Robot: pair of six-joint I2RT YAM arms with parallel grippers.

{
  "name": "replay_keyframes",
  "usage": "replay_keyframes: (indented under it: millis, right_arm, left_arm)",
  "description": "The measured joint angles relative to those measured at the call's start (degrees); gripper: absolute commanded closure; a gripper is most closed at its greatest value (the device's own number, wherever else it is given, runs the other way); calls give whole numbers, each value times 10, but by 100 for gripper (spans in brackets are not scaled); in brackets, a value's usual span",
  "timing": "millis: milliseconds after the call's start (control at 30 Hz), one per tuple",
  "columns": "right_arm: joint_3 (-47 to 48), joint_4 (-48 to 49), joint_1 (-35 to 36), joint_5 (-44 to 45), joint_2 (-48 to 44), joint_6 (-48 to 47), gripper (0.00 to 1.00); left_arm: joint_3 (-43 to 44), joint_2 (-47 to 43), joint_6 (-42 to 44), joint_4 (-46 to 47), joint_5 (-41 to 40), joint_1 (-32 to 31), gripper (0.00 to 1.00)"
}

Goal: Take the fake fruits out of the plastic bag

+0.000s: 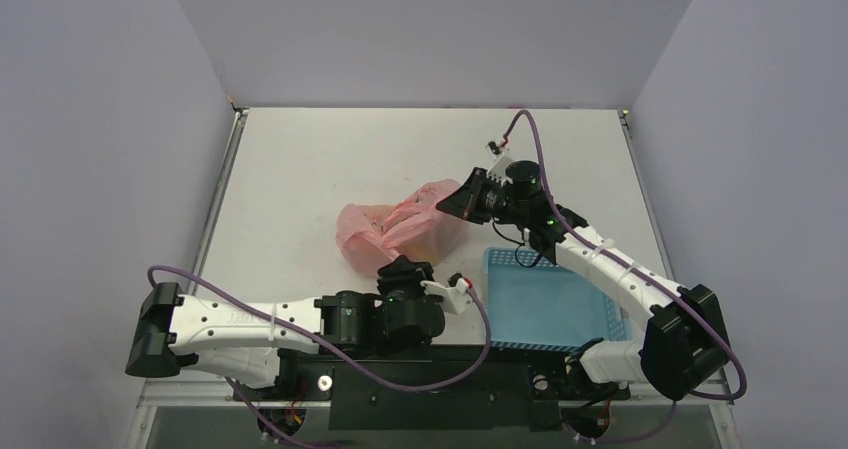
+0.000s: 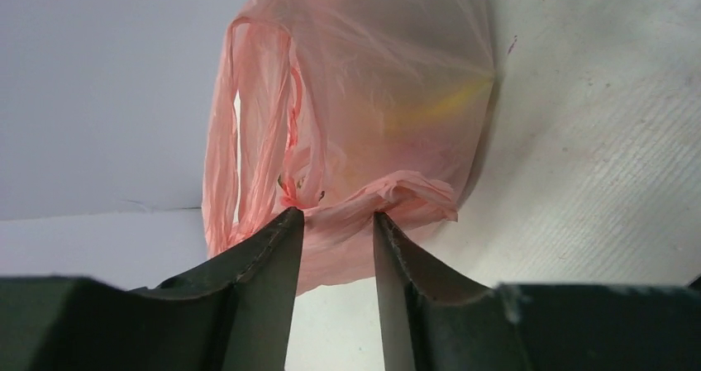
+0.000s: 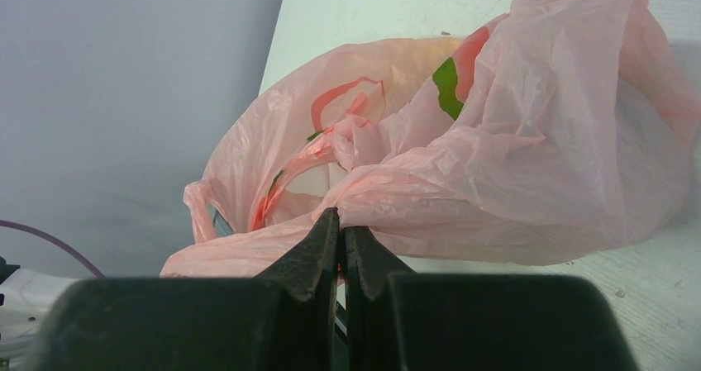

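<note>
Near the middle of the worktop (image 1: 300, 159), a little toward its near edge, lies one bag (image 1: 385, 227) of thin, crinkly, see-through pink plastic. It is slumped and creased, with its loop handles (image 2: 248, 123) twisted into strips. A red and green print (image 3: 448, 86) sits on one side. One yellow shape (image 2: 438, 107) shows dimly through the film; nothing else inside can be made out.

At the bag's near side, the left gripper (image 2: 337, 222) points toward the far edge. Its jaws are partly apart and a bunched fold of the bag lies in the gap. Whether they press on that fold I cannot tell. The left arm lies low along the near edge, with its forearm stretched rightward to reach the bag.

At the bag's right side, the right gripper (image 3: 340, 222) has its jaws closed tight on a pinch of the plastic. The right arm reaches from the near right corner diagonally toward the middle.

One blue basket (image 1: 545, 309) with holes in its walls sits at the near edge, right of the bag and under the right arm.
</note>
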Motion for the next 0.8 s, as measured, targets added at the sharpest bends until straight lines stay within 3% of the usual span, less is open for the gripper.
replay_keyframes:
  millis: [67,133,233,300,533,600,667,800]
  right_arm:
    - [0,1,0,-1,0,2,100]
    - [0,2,0,-2,0,2,100]
    - [0,4,0,-5,0,2,100]
    - [0,4,0,-5,0,2,100]
    - [2,4,4,-5,0,3,100]
    - [2,4,7,-5,0,4,100]
    - [2,5,9,-5,0,6,100]
    - [2,13,11,-5,1,10,100]
  left_arm:
    - [0,0,7,8,7,12,78]
    - [0,2,6,7,15,23,73]
    - [0,2,2,3,47,38,56]
    - [0,3,0,1,68,41,51]
    - [5,35,-8,-11,142,81,47]
    - [10,52,-9,-19,154,101,55]
    - [14,71,-12,-25,153,117,74]
    - [31,97,-35,-40,120,124,97]
